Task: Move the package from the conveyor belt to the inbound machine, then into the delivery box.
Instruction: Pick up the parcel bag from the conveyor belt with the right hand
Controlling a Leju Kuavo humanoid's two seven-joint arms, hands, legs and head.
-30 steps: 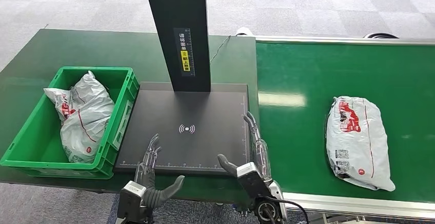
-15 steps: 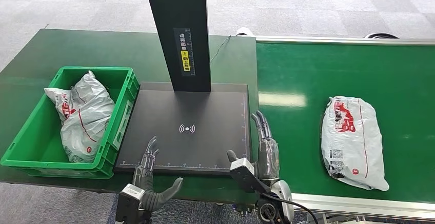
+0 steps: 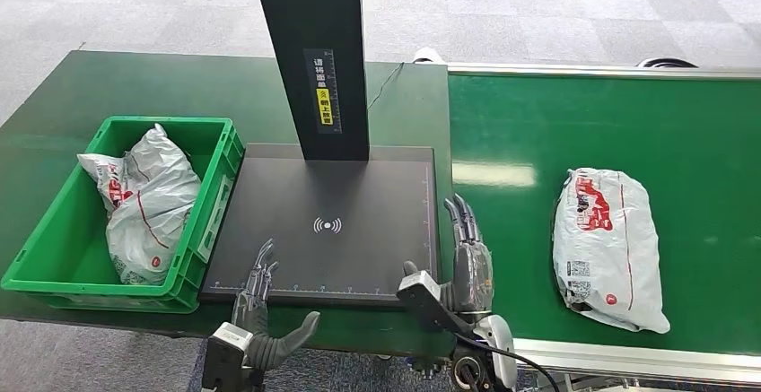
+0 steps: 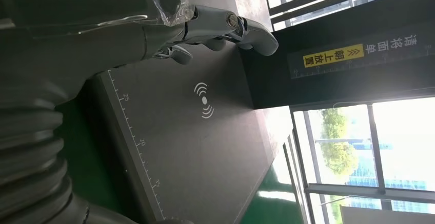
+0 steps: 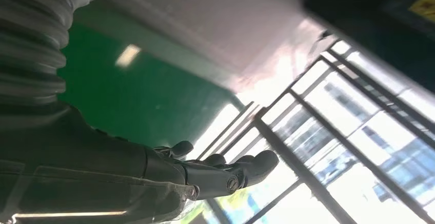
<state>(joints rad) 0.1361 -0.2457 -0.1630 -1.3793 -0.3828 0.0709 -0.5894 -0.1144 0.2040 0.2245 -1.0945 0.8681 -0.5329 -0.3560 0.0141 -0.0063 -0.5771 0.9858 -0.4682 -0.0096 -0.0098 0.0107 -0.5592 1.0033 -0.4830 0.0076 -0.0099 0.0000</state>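
White package [image 3: 610, 247] lies on the green conveyor belt [image 3: 538, 132], well right of the empty, spread right robot hand [image 3: 468, 262]. The soft bag may sag or slip if gripped loosely.

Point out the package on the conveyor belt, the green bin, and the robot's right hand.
package [image 3: 608, 247], head view, middle of bag.
green bin [image 3: 209, 202], head view, right wall.
right hand [image 3: 465, 262], head view, back of hand.

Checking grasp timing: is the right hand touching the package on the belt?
Apart. In the head view, bare green belt separates the right hand from the package.
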